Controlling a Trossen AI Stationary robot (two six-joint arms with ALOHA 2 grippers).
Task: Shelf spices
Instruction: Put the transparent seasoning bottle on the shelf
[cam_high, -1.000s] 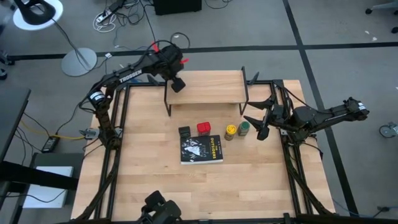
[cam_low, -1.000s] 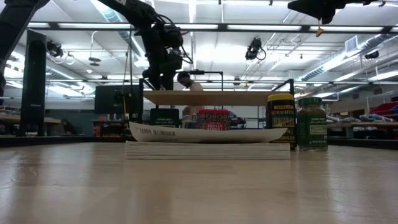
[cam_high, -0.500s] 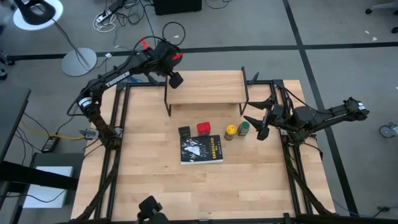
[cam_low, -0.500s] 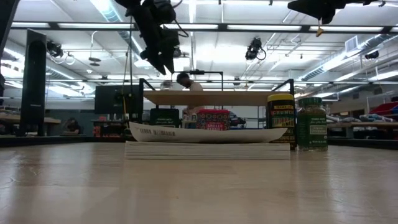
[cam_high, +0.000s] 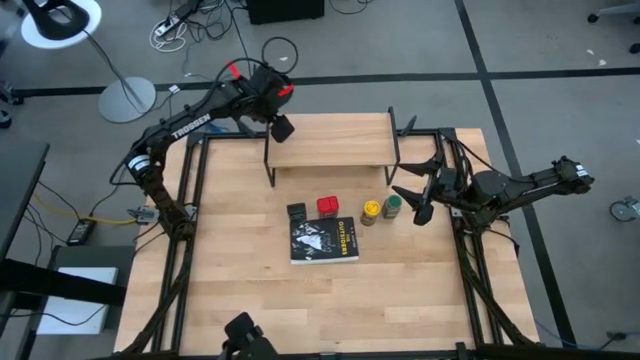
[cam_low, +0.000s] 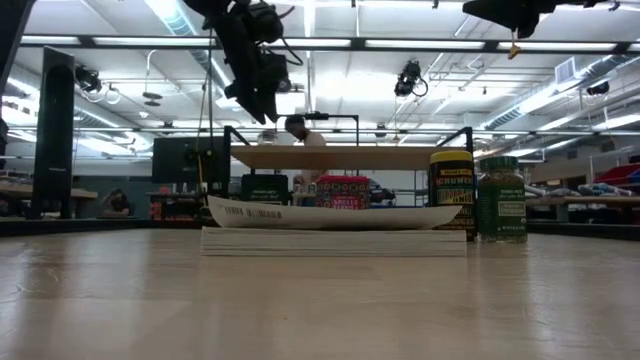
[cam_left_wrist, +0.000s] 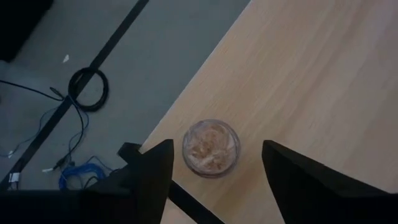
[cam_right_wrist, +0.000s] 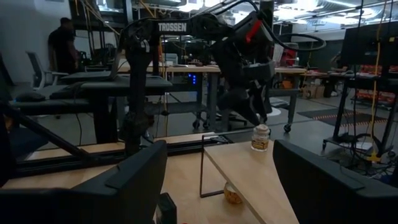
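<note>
**High view: two spices sit nearer right arm**

We note left gripper (cam_high: 283, 127) spread and empty above pale jar (cam_left_wrist: 211, 148) at shelf (cam_high: 330, 140) end. Right gripper (cam_high: 417, 195), spread, hovers just beside green-topped jar (cam_high: 393, 207); likely its pick.

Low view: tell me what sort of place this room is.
Probably a robotics lab or workshop: long ceiling light strips, a monitor on benches behind, and a dark arm hanging over the shelf.

Left claw (cam_high: 283, 128) raised, fingers spread; right claw (cam_high: 412, 200) hovering, fingers spread.
</note>
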